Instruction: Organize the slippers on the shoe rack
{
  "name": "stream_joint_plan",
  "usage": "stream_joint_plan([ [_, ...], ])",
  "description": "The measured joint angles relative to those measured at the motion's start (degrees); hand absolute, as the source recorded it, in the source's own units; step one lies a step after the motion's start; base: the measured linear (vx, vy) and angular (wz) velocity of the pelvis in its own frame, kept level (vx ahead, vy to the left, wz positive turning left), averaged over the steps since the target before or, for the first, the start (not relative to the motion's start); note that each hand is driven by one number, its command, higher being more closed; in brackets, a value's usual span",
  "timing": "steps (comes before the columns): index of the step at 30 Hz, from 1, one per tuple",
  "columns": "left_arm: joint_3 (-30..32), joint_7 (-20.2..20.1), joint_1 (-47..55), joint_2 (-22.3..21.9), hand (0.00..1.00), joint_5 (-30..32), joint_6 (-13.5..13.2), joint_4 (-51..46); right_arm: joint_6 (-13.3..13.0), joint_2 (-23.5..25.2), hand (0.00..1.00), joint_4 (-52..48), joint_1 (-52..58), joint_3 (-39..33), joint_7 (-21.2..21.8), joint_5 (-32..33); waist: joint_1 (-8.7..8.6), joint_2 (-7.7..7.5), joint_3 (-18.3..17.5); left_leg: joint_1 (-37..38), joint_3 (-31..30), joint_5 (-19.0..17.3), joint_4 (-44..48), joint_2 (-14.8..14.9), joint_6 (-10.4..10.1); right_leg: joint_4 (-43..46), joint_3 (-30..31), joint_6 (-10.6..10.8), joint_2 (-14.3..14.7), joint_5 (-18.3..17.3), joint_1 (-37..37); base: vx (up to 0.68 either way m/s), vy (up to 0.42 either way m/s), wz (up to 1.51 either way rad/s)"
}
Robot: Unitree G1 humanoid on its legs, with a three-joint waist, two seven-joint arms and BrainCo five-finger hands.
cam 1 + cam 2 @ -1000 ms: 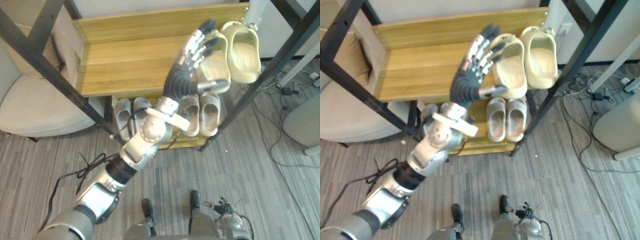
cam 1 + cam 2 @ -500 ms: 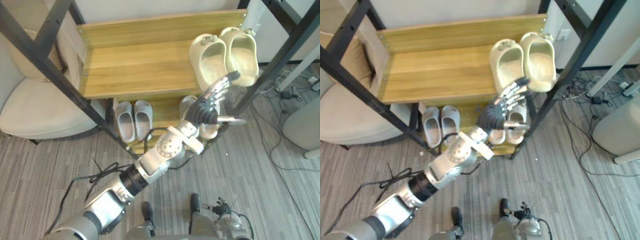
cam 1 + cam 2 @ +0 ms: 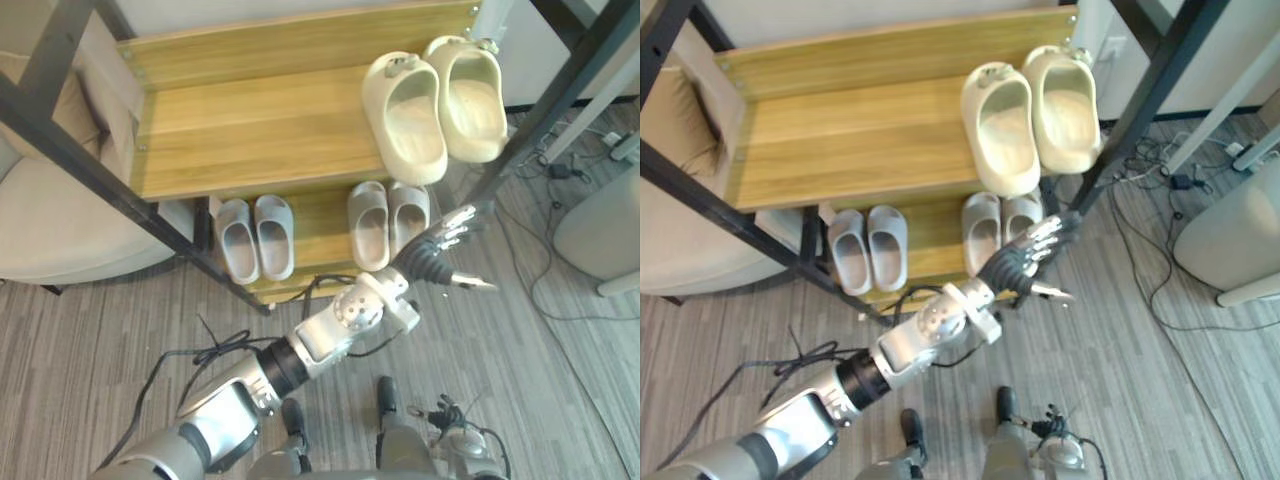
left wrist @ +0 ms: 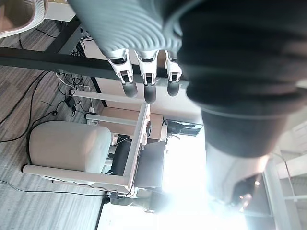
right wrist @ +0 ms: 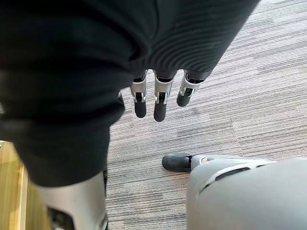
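Left eye view: the left hand (image 3: 435, 262), fingers spread and empty, hovers by the lower right corner of the shoe rack (image 3: 320, 225). Its top shelf (image 3: 250, 140) holds cream slippers (image 3: 435, 100), with grey slippers (image 3: 388, 222) below. One cream slipper overhangs the edge, so a rising hand could knock it off. The right hand (image 5: 160, 103) hangs slack-fingered.

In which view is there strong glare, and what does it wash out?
Left wrist view: white glare washes out the background beyond the left hand. Left eye view: even light; the cream slippers and shoe rack show without glare.
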Motion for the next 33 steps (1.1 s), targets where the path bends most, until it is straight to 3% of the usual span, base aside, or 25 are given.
stream_joint_plan([
  [13,0.53,1.59,-4.44,-1.27,0.00,1.02,-0.04,2.20,0.05,0.36,0.00,-1.03,0.24,-0.44,-0.03,0.02,-0.36,-0.06,0.04,-0.60,0.49,-0.05,0.00,-0.01,-0.06,-0.01,0.44,0.12,0.01,0.39,-0.91,0.02,-0.001,-0.01],
  [33,6.87,3.96,-8.31,-1.82,0.00,1.03,-0.21,4.76,-0.01,1.92,0.00,-2.35,0.53,-2.59,-0.07,0.05,-0.54,-0.48,0.20,-1.98,1.54,-0.08,-0.02,-0.01,-0.02,-0.05,1.66,0.10,0.13,0.73,-2.92,0.02,0.000,-0.02],
])
